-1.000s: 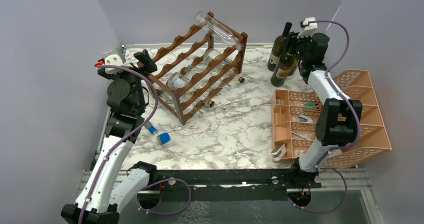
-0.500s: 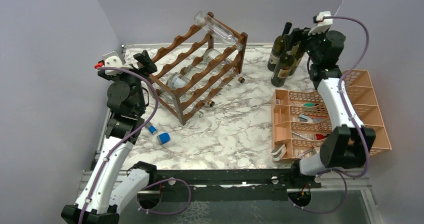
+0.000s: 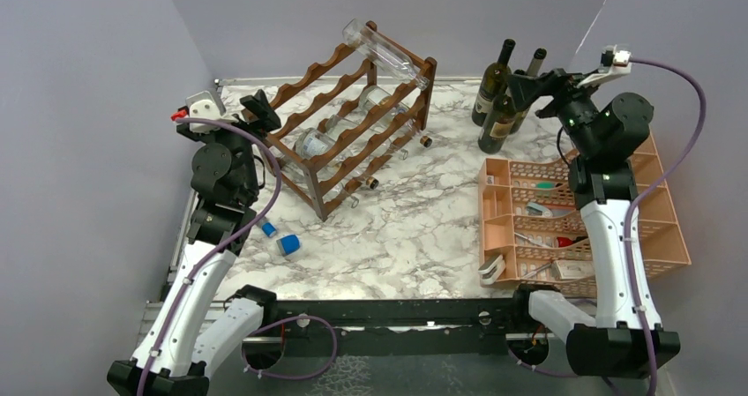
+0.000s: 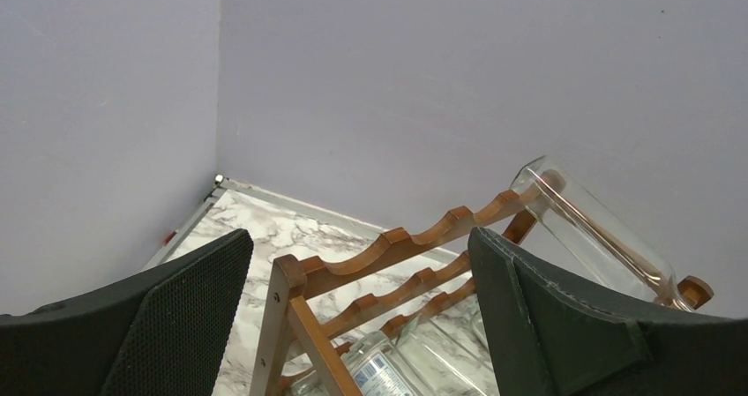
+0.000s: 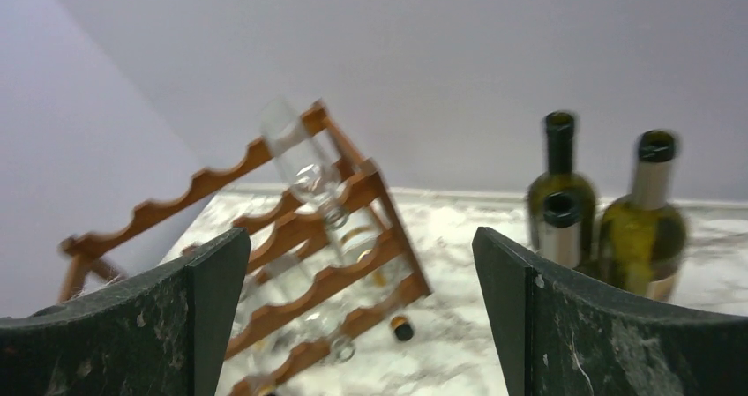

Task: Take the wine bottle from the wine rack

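From above, the rack [image 3: 348, 127] stands slantwise at the back left of the counter [image 3: 415, 224]. A clear bottle [image 3: 388, 56] lies across its top tier at the far end, neck toward the right. More clear bottles [image 3: 313, 140] lie on the lower tier. The left hand [image 3: 262, 111] hangs just beside the rack's near left corner, spread wide and holding nothing. The right hand [image 3: 529, 90] is up at the back right, also spread wide and empty, next to three green bottles [image 3: 501, 118] that stand upright on the counter, well apart from the rack. An orange tray [image 3: 582, 237] sits on the right, and two blue caps [image 3: 287, 244] lie near the left arm.

The left wrist view looks up along the rack from its corner post. The two dark fingers [image 4: 176, 325] stand far apart at the frame's sides with only the rack between them. The clear bottle rests on the top rail at the upper right, and a labelled bottle shows below.

The right wrist view is blurred. Its fingers [image 5: 582, 325] are wide apart with nothing gripped. The rack with its clear bottle is far off on the left, the green bottles closer on the right.
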